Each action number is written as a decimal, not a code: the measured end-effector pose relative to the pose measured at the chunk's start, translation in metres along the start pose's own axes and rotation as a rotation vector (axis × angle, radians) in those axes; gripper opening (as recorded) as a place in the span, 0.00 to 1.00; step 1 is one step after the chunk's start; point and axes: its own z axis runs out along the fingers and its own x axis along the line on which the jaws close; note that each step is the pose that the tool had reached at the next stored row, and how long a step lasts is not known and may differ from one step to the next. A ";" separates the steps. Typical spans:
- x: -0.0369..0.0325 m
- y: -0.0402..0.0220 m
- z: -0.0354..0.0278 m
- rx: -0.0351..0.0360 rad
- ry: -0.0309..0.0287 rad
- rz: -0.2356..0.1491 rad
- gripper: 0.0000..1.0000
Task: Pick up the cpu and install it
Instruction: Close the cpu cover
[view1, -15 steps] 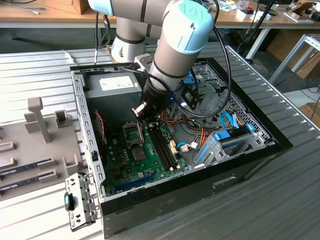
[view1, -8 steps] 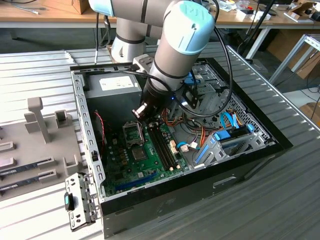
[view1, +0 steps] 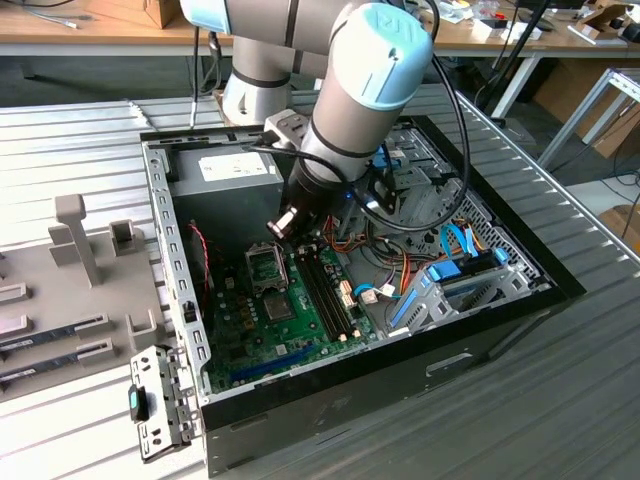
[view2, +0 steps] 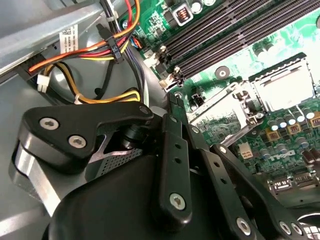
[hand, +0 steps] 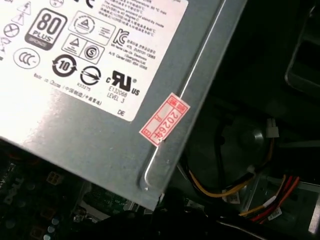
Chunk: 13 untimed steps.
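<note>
Grey parts tray (view1: 60, 300) on the counter, exterior view's left. Open computer case (view1: 175, 250): power supply (view1: 225, 172), motherboard (view1: 250, 320) with open socket (view1: 266, 268); no cpu appears seated there. Tool (view2: 167, 115) hangs just above; its grip is empty.

In the exterior view an open computer case (view1: 350, 300) is sitting mid-frame on the table (view1: 560, 400), with the motherboard (view1: 270, 320) lying in its lower left part and the power-supply box (view1: 225, 175) sitting behind it at the upper left. The socket (view1: 267, 266) is lying just left of the memory slots (view1: 325, 290), and a tray (view1: 70, 290) is resting at the frame's left edge, outside the case.
</note>
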 end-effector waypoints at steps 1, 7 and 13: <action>-0.0003 -0.0001 0.0000 -0.0049 -0.0014 -0.003 0.11; -0.0004 -0.0013 0.0009 -0.0798 -0.0243 -0.059 0.11; 0.0021 -0.0076 0.0060 -0.0919 -0.0238 -0.083 0.11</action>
